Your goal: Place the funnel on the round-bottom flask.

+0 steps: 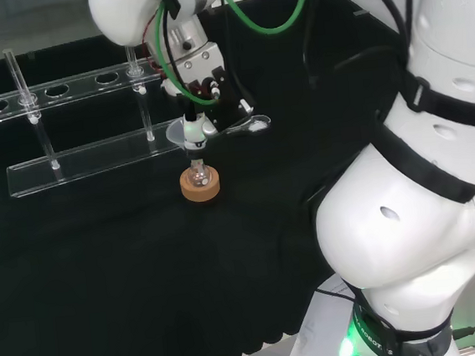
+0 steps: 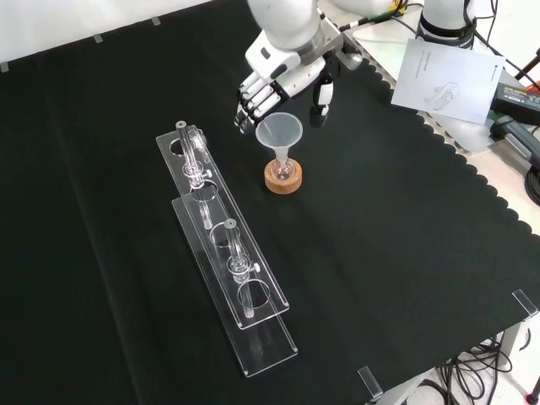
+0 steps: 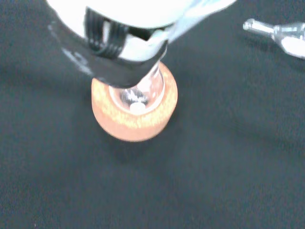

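A clear funnel (image 2: 279,133) stands upright with its stem in the neck of a small round-bottom flask (image 2: 283,170). The flask rests on a cork ring (image 2: 283,180) in the middle of the cloth. The hand (image 2: 268,81) hovers just behind and above the funnel, open. Its fingers (image 2: 251,108) are close by the rim on the front view's left, and the thumb (image 2: 321,101) hangs apart from the rim on the right. In the head view the funnel (image 1: 181,131) sits over the cork ring (image 1: 200,186) below the hand (image 1: 213,96). The wrist view looks down on the cork ring (image 3: 136,119) and flask (image 3: 137,98).
A long clear test tube rack (image 2: 221,253) with a few tubes lies to the left of the flask in the front view, and behind it in the head view as the rack (image 1: 75,151). Papers (image 2: 447,76) and cables lie off the cloth's far right corner.
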Controlling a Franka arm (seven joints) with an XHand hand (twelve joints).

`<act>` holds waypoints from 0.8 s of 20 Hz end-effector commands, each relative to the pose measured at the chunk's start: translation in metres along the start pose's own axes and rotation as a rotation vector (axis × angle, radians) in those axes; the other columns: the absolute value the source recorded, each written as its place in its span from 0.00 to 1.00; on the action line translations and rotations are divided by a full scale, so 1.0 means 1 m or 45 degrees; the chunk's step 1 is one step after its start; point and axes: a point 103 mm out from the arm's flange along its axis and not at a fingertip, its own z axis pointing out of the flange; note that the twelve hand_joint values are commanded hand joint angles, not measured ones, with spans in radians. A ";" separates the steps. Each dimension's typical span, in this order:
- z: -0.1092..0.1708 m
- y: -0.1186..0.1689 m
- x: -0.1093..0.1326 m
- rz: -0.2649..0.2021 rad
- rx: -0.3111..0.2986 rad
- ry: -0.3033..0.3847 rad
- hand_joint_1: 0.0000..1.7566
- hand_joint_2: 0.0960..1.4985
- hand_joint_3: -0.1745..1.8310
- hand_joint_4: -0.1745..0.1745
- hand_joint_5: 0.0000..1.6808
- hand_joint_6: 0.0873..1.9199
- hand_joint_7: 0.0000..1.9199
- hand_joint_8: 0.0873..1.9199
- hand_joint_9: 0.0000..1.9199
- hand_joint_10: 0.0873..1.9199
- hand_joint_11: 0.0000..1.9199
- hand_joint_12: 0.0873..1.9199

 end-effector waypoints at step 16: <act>-0.022 -0.012 -0.134 -0.003 -0.168 0.328 0.26 0.48 0.13 0.35 0.19 0.00 0.07 0.32 0.18 0.36 0.13 0.73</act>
